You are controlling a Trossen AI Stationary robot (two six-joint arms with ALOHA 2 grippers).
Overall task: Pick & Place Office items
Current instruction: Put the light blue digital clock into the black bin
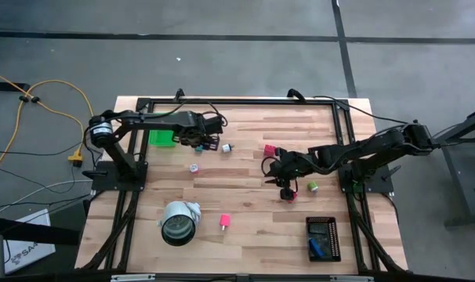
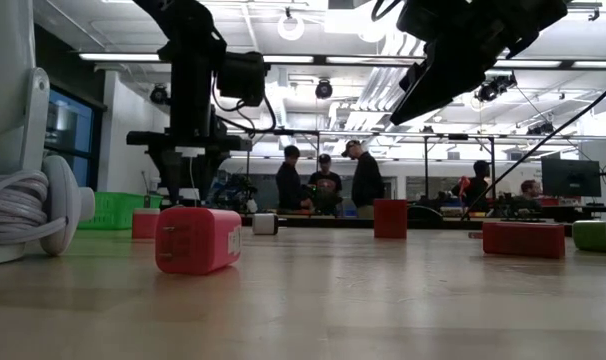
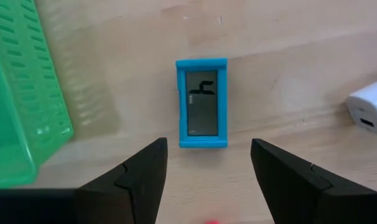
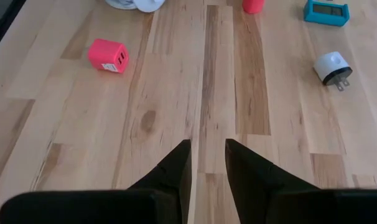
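Note:
My left gripper [image 3: 204, 165] [image 1: 203, 142] is open and hovers near the table's far-left part. Its fingers stand just short of a small blue-framed piece with a grey screen [image 3: 202, 102], which lies flat on the wood. A white bit [image 3: 369, 112] [image 1: 226, 147] lies beside it. My right gripper [image 4: 207, 149] [image 1: 275, 174] hangs over the middle of the table, its fingers a narrow gap apart with bare wood between them. Loose on the table are a pink block [image 4: 107, 56] [image 1: 224, 222], a white round plug [image 4: 331, 67] [image 1: 194, 167], a red block [image 1: 269, 149] and a green rounded piece [image 1: 312, 186].
The green tray [image 3: 20, 106] [image 1: 161, 137] sits close beside my left gripper. The white-and-grey roll [image 1: 179, 222] lies near the front left. A black tray [image 1: 324, 239] at the front right holds a blue bit. People stand in the room beyond the table [image 2: 323, 180].

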